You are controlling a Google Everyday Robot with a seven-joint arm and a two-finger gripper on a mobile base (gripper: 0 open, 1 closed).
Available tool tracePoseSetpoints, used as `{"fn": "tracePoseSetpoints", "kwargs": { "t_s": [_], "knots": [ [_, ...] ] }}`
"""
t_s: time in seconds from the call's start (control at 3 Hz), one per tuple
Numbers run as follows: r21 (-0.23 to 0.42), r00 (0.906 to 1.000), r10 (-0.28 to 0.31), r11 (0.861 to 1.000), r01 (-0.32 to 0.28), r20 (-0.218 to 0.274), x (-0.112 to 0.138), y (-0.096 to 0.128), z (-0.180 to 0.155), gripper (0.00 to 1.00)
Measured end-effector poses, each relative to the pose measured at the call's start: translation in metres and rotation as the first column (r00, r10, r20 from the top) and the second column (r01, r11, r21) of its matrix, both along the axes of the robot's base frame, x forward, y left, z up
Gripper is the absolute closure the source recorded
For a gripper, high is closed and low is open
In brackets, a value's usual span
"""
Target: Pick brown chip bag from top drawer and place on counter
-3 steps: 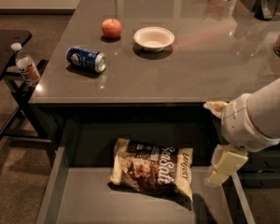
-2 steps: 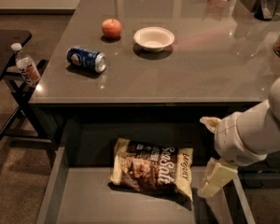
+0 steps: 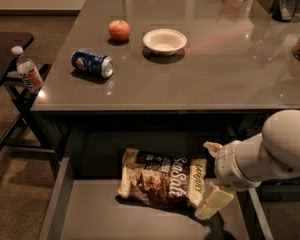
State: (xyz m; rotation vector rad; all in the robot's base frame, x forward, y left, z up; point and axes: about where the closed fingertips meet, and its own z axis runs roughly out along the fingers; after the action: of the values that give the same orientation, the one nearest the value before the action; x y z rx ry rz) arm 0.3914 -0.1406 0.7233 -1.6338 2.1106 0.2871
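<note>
The brown chip bag (image 3: 160,180) lies flat on the floor of the open top drawer (image 3: 90,214), below the counter's front edge, with its "Sea Salt" lettering facing up. My gripper (image 3: 209,179) is at the bag's right end, low in the drawer, on a white arm coming in from the right. Its cream fingers (image 3: 214,202) are spread apart, one behind and one in front of the bag's right end. It holds nothing. The counter (image 3: 215,69) is the glossy grey-brown top above the drawer.
On the counter are a blue soda can (image 3: 92,64) on its side, a red apple (image 3: 119,30) and a white bowl (image 3: 164,40). A dark side table (image 3: 5,49) with a water bottle (image 3: 28,73) stands at the left. Dark items sit at the counter's far right.
My gripper has moved left and down in the drawer, up to the right end of the chip bag. The bag has not moved.
</note>
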Motion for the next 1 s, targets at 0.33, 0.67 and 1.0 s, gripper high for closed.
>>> {"fn": "tracePoseSetpoints", "kwargs": {
  "t_s": [0.33, 0.67, 1.0],
  "knots": [
    [0.040, 0.9997, -0.009, 0.999, 0.009, -0.024, 0.000, 0.017, -0.034, 0.00],
    [0.144, 0.9973, -0.053, 0.988, 0.060, -0.050, 0.006, 0.031, -0.086, 0.00],
    [0.146, 0.9973, -0.055, 0.987, 0.062, -0.049, 0.007, 0.031, -0.086, 0.00]
  ]
}}
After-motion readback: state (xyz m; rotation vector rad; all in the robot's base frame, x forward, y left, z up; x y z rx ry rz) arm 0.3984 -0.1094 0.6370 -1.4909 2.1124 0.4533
